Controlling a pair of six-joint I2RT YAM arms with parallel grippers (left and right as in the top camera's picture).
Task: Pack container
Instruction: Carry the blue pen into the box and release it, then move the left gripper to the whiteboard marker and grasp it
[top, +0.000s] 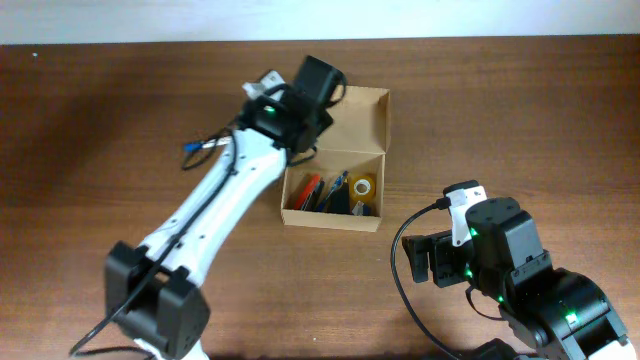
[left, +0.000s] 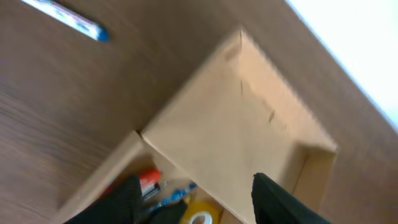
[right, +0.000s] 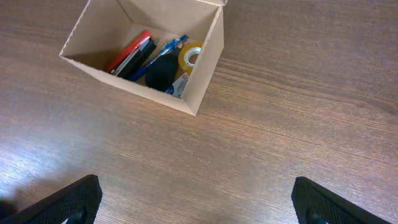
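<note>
The tan cardboard container (top: 335, 215) stands mid-table with its flap lid (top: 358, 120) open and tilted back. Inside lie a red pen (top: 307, 190), a blue pen (top: 335, 188), a black object (right: 163, 71) and a yellow tape roll (top: 363, 186). My left gripper (top: 315, 95) hovers over the lid's left back edge, open and empty; in the left wrist view its fingers (left: 199, 205) straddle the lid (left: 236, 118). My right gripper (top: 430, 260) is open and empty, low over the table to the right of the container (right: 199, 81); its fingers (right: 196, 205) frame bare wood.
A blue pen (top: 198, 148) lies on the table left of the container, also in the left wrist view (left: 68, 17). The table's far edge meets a white wall behind the lid.
</note>
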